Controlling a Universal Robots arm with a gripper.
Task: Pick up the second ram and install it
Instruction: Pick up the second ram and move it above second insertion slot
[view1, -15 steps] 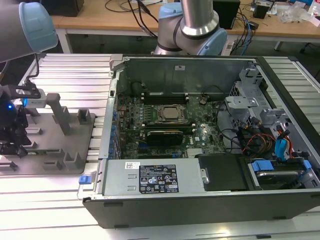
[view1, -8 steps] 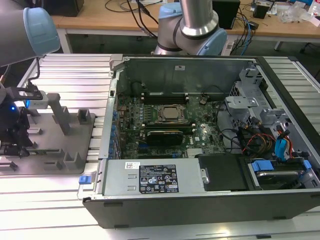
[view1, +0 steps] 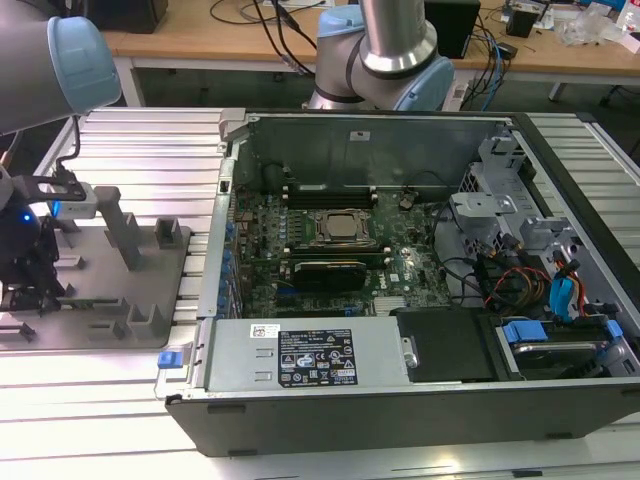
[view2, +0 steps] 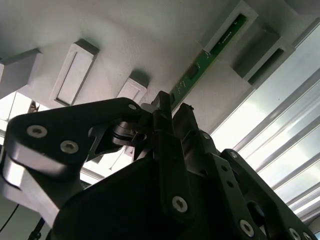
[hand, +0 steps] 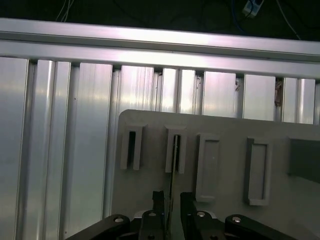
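The second ram (view2: 200, 67) stands on edge in the slotted blocks of the grey holder plate (view2: 150, 40), its long axis running straight away from the gripper (view2: 173, 107). The jaws sit narrow, astride the stick's near end with a sliver of gap each side; the open computer case (view1: 400, 415) lies beside the plate

Upright second ram (view2: 200, 70) in fixture (view2: 150, 30) slot
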